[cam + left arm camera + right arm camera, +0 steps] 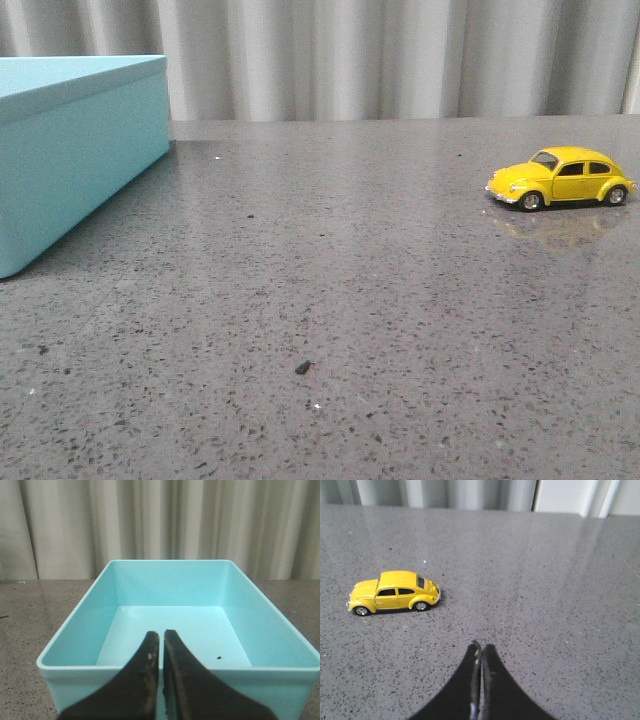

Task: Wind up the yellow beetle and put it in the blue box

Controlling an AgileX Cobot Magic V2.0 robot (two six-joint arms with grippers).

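Note:
The yellow beetle (562, 177) stands on its wheels on the grey table at the far right, nose to the left. It also shows in the right wrist view (394, 593), ahead of my right gripper (481, 648), which is shut, empty and well apart from the car. The blue box (75, 150) stands at the far left. In the left wrist view the blue box (260, 630) is open-topped and empty apart from a small dark speck. My left gripper (161, 634) is shut and empty, hovering at the box's near wall. Neither gripper shows in the front view.
The grey speckled table (330, 300) carries a small dark crumb (302, 368) near the front middle. A pale pleated curtain (400, 55) hangs behind the table's far edge.

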